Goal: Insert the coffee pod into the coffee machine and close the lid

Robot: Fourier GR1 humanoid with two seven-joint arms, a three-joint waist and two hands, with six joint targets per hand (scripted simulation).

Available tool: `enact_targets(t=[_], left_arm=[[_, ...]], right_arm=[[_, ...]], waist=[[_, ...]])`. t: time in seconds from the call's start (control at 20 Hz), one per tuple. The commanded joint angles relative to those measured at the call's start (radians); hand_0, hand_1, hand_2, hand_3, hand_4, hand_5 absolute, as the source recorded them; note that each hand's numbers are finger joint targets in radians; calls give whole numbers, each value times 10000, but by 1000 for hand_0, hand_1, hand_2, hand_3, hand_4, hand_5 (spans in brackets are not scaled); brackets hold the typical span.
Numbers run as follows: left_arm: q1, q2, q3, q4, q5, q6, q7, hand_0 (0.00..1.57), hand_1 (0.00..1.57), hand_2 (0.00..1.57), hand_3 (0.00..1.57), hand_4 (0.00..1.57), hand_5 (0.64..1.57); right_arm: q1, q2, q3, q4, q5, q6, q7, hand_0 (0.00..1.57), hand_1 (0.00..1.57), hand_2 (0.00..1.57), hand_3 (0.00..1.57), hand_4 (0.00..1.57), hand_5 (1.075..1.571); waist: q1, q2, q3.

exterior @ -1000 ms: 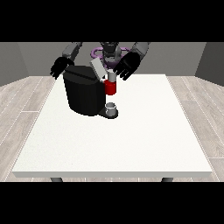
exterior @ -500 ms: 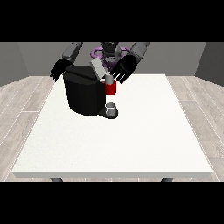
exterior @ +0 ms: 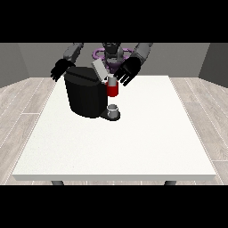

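A black coffee machine (exterior: 87, 95) is sitting on the white table (exterior: 133, 142), near the far side. Its grey lid (exterior: 99, 69) is tilting up, so it is not closed. A red part (exterior: 112, 90) is sticking out at the machine's front, and a small grey cup (exterior: 113, 109) is standing under it. The coffee pod is sitting in the top of the red part. The hand at the view's right (exterior: 128, 71) is hanging just beside the lid with its fingers spread out, holding nothing. The hand at the view's left (exterior: 60, 70) is hanging behind the machine, fingers also spread, holding nothing.
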Motion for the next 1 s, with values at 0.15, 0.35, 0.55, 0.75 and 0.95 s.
enact_targets(t=[0.15,0.35,0.55,0.75,0.95], left_arm=[[-462,695,312,278,75,-368,-323,1249,1249,1282,1181,480,1571],[291,-404,-18,136,-83,118,136,1220,1220,1252,1152,467,1571],[-221,94,78,223,-80,-461,235,1161,1161,1195,1058,457,1571],[-98,-239,-161,45,-355,-7,131,1118,1118,1158,990,442,1571],[-71,63,-64,159,-383,-89,-108,1066,1066,1116,945,380,1571]], right_arm=[[-343,76,47,-176,16,-116,-17,0,0,0,0,433,1571],[186,-538,-432,287,-393,547,-115,0,0,0,0,366,1571],[291,-25,-61,110,-126,188,-521,0,0,0,0,401,1571],[-91,-74,-297,367,-170,-46,-301,0,0,0,0,431,1571],[-62,-112,-223,282,-117,41,-619,0,0,0,0,458,1571]], waist=[[-76,662,-3],[-88,76,0],[-108,-18,2],[143,160,1],[122,322,-1]])
